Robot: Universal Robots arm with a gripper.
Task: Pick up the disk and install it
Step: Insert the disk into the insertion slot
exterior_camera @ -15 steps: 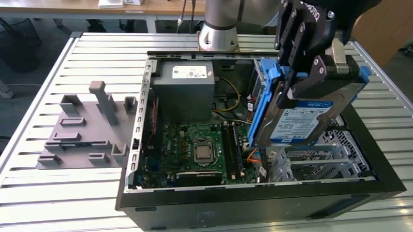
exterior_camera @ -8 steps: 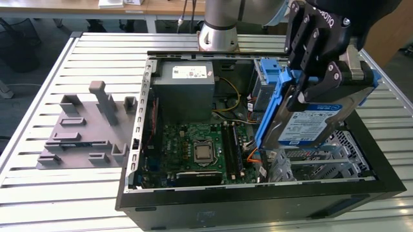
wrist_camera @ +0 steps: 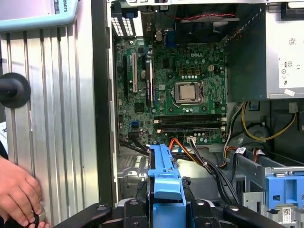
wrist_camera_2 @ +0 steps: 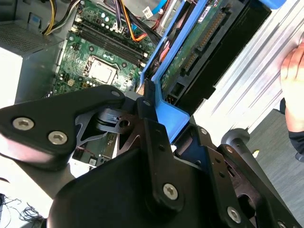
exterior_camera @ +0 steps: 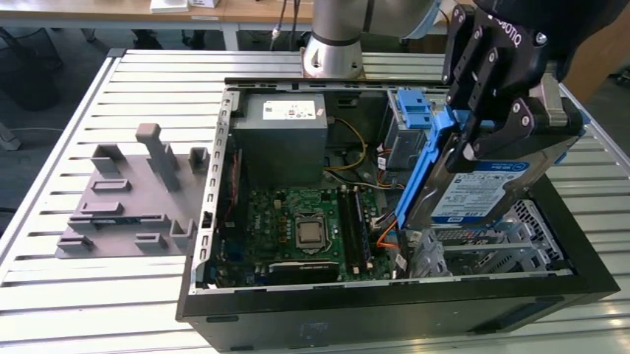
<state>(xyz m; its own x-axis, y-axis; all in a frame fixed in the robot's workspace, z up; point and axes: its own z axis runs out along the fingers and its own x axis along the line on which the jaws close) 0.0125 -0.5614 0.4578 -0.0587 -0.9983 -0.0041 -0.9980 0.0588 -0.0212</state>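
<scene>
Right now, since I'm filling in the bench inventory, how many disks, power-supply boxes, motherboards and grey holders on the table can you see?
Disk, clamped in the hand: 1
Power-supply box: 1
Motherboard: 1
Grey holder: 1
Total: 4

You'll find the disk [exterior_camera: 487,188] has a silver metal body, a glossy paper label and a smooth blue plastic frame. The gripper [exterior_camera: 504,133] is matt black with bright metal screw heads. The table [exterior_camera: 118,295] is ribbed, satin aluminium, the fixture [exterior_camera: 128,199] is matt grey plastic, and the motherboard [exterior_camera: 305,221] is glossy green.
</scene>
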